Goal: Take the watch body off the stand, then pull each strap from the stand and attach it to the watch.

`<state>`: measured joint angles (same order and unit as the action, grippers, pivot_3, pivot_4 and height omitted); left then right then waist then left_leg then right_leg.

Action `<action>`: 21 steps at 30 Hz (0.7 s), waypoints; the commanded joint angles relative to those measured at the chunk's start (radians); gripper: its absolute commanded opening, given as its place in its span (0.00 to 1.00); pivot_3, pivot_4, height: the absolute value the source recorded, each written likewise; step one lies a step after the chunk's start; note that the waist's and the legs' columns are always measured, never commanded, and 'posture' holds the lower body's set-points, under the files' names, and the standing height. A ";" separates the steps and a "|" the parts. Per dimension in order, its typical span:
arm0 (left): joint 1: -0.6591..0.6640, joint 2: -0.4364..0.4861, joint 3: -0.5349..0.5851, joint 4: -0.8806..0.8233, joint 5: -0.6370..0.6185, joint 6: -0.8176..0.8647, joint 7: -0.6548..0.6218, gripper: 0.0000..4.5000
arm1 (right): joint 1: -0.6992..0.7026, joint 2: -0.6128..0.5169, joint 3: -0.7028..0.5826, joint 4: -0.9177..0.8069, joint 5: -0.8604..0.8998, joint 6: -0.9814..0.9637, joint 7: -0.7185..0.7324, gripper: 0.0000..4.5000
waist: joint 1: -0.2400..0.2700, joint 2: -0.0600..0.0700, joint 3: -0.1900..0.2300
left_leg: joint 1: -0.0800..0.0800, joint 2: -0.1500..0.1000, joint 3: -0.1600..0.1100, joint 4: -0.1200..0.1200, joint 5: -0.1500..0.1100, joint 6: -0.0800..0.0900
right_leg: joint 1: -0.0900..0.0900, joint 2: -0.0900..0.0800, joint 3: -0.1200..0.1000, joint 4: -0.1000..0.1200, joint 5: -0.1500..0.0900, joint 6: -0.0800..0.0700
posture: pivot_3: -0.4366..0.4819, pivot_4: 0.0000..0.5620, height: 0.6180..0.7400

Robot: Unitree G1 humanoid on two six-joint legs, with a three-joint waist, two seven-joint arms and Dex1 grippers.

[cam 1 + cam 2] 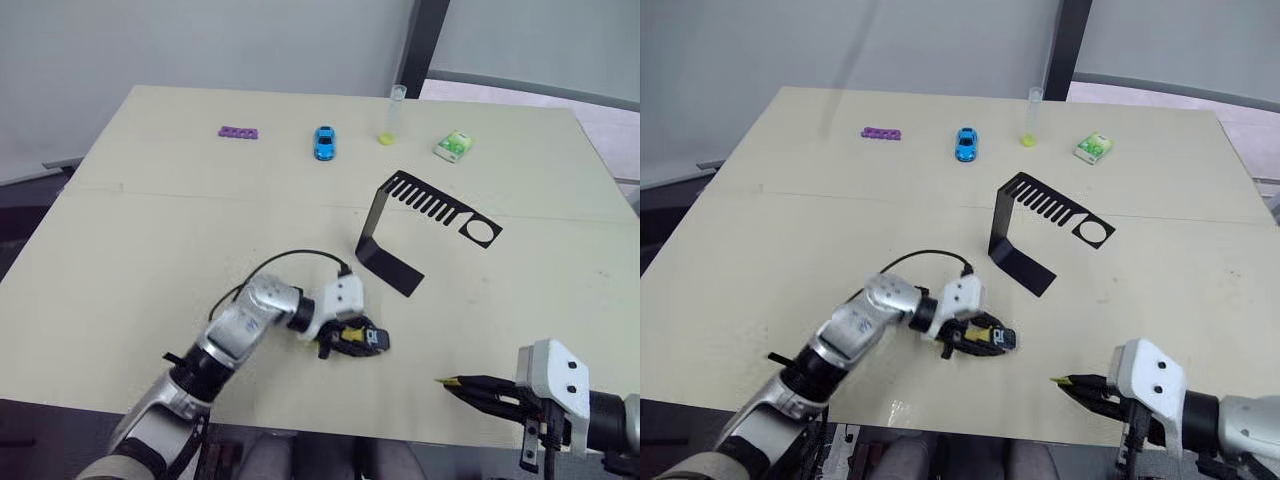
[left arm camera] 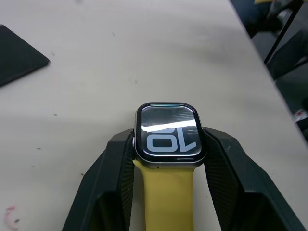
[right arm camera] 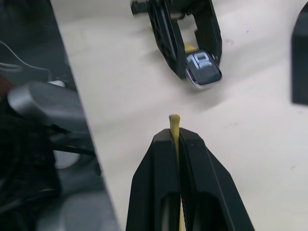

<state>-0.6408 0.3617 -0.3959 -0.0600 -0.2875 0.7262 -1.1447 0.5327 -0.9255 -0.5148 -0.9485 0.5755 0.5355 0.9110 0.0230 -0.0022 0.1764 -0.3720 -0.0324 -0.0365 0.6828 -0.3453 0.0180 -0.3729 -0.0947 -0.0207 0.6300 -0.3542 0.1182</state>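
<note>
From the head cameras we see the left gripper [image 1: 358, 338] down near the front edge of the bench [image 1: 150, 230], roughly mid-width, with its jaws clamped on the watch body [image 1: 374, 339]. One yellow strap [image 1: 349, 333] is already on the watch and sits between the jaws. The stand [image 1: 400, 235] sits just behind that, toward the middle of the bench, foot flat, slotted arm and ring pointing toward the right edge, and its slots look bare. Our right gripper [image 1: 462, 385] hangs over the front edge toward the right corner, jaws together on the second strap [image 1: 445, 380], whose yellow tip pokes out toward the left gripper. Along the far edge there's a purple block strip [image 1: 238, 132], a blue toy car [image 1: 324, 142], a clear tube [image 1: 393, 115] with a yellow bottom, and a small green-white box [image 1: 453, 147].

In the left wrist view we get the watch body [image 2: 168, 134] close up, screen lit with big light digits, pinched on both sides by the jaws, with the strap [image 2: 163, 192] running back between them. A corner of the stand's foot [image 2: 19, 55] shows too.

In the right wrist view, the jaws are shut tight on the thin strap [image 3: 174, 126], edge-on, tip sticking out past the fingertips. Beyond it we see the left gripper [image 3: 192, 41] holding the watch body [image 3: 203, 67], close to the strap tip but clearly apart from it.
</note>
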 commanded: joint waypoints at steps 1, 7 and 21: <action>-0.059 0.018 0.073 0.038 -0.171 0.196 -0.102 0.35 | -0.085 -0.017 0.097 -0.024 -0.142 -0.099 -0.051 0.00 | 0.000 0.000 0.000 | 0.000 0.000 0.000 0.000 0.000 0.000 | 0.000 0.000 0.000 0.000 0.000 0.000 | 0.48 0.27 1.00; -0.141 0.010 0.147 0.129 -0.295 0.440 -0.079 0.35 | -0.250 -0.023 0.280 0.006 -0.372 -0.208 -0.119 0.00 | 0.000 0.000 0.000 | -0.001 -0.003 -0.001 0.000 0.000 0.000 | -0.002 0.000 0.000 0.007 0.000 0.000 | 0.48 0.27 1.00; -0.184 -0.028 0.225 0.232 -0.366 0.578 0.026 0.35 | -0.412 0.027 0.384 -0.001 -0.464 -0.155 -0.168 0.00 | 0.000 0.000 0.000 | -0.001 -0.004 -0.003 0.001 0.000 0.000 | -0.003 -0.001 0.000 0.009 0.000 0.000 | 0.48 0.27 1.00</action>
<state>-0.8140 0.3321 -0.1882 0.1791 -0.6282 1.3083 -1.1211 0.1275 -0.9085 -0.1236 -0.9291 0.1153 0.3749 0.7612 0.0229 -0.0024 0.1765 -0.3727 -0.0364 -0.0397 0.6833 -0.3452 0.0179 -0.3760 -0.0959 -0.0207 0.6387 -0.3543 0.1182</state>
